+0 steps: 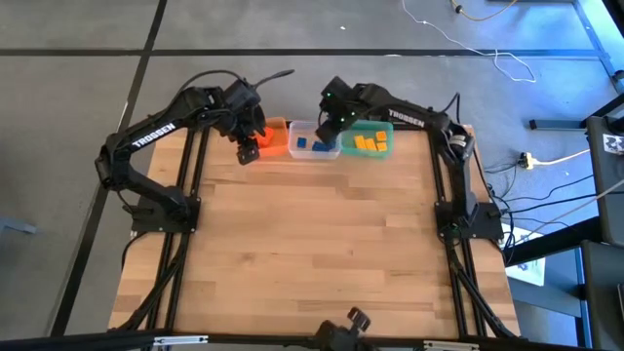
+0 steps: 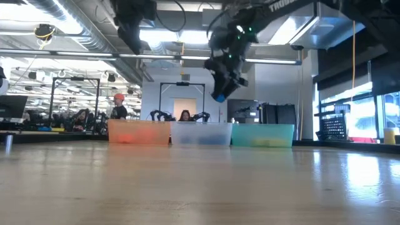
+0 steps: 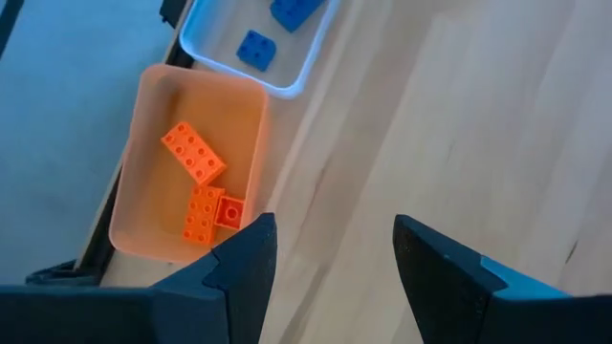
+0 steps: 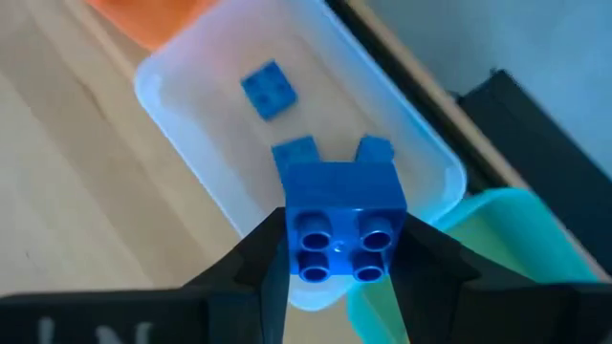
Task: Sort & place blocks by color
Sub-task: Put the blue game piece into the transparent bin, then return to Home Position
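Wooden table (image 1: 312,244): bare, seemingly no loose blocks. Orange tub (image 3: 153,124), clear tub (image 4: 201,115), green tub (image 1: 374,128) filled by colour. Right gripper (image 4: 337,250) clamps last blue block (image 4: 339,205) above clear tub; left gripper (image 3: 330,253) half open, empty.

The wooden table (image 1: 312,253) is left open from its centre toward 6 o'clock. At 12 o'clock the far edge is blocked by the orange tub (image 1: 274,138), clear tub (image 1: 314,141) and green tub (image 1: 371,141), set touching in a row. Access from above is obstructed by the left gripper (image 1: 248,148) at 11 o'clock and, over the clear tub, by the right gripper (image 1: 327,125), clamped on a blue brick (image 4: 340,212).
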Robot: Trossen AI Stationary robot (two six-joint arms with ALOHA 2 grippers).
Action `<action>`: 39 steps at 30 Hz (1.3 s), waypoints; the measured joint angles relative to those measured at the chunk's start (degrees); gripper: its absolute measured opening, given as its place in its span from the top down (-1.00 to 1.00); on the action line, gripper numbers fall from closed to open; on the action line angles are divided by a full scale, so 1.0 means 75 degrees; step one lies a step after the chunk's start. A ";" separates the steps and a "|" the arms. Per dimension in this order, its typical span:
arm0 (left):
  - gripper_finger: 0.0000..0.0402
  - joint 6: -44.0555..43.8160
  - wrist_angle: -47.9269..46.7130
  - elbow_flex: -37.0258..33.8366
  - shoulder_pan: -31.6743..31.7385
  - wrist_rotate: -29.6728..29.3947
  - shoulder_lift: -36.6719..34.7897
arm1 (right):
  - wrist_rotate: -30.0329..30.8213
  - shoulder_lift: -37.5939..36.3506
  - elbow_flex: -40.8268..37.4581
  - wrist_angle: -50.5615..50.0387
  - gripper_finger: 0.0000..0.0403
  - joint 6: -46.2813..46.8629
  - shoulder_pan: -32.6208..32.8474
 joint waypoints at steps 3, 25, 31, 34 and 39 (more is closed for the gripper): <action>0.00 -0.0191 0.0117 0.0000 0.0098 0.0000 0.0000 | -0.0401 0.0126 -0.0272 0.0390 0.31 -0.0357 -0.0185; 0.00 -0.0246 0.0399 0.0000 0.0234 -0.0058 0.0000 | -0.1190 0.1231 -0.0451 0.0985 0.00 -0.1216 -0.0262; 0.00 -0.0240 0.0392 0.0000 0.0234 -0.0075 0.0000 | -0.1193 0.1228 -0.0384 0.0902 -0.30 -0.1012 -0.0262; 0.00 -0.0241 0.0390 0.0000 0.0231 -0.0331 0.0000 | -0.1192 0.1228 -0.0186 0.0779 -0.30 -0.0884 -0.0262; 0.02 -0.0237 0.0384 0.0000 0.0231 -0.0892 0.0000 | -0.1148 0.1222 0.0631 0.0141 -0.04 -0.1018 -0.0189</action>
